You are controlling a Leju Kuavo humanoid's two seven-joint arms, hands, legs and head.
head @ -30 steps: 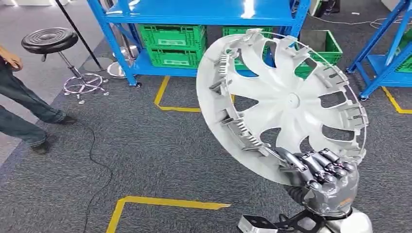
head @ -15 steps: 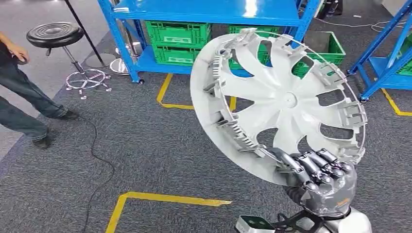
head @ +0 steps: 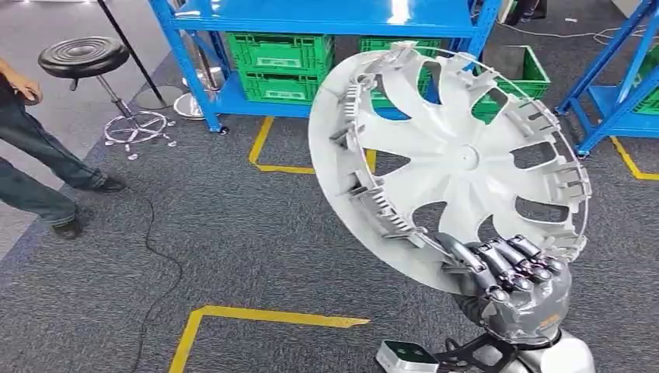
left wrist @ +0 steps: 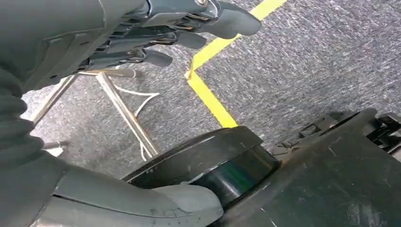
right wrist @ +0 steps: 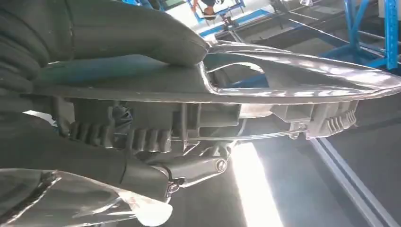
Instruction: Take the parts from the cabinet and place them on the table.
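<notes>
Right robot hand [head: 513, 284] grips the silver wheel cover [head: 451, 159] at its lower rim, fingers [head: 497, 264] curled over the inner edge among the clips and ribs, thumb pressed to the outer face as the right wrist view shows [right wrist: 118, 33]. The cover stands tilted on edge, inner side toward the head camera, held up in front of the body; likely so because a broad, thin disc pinched at one point is easiest carried upright and clear of the legs. Grip at the rim leaves most of the weight above and to the side of the hand, so the part may sway or rotate in the pinch. Left robot hand [left wrist: 156, 33] hangs low over the grey carpet [head: 233, 233], holding nothing, fingers loosely extended side by side. Blue shelving [head: 326, 19] with green crates [head: 280, 58] stands beyond, across a yellow floor line [head: 268, 144]. A person's legs [head: 35, 171] and a black stool [head: 85, 58] are off to the left. Judged stage: part is out of the cabinet and in transit; no bench in sight, so placement is not yet possible.
</notes>
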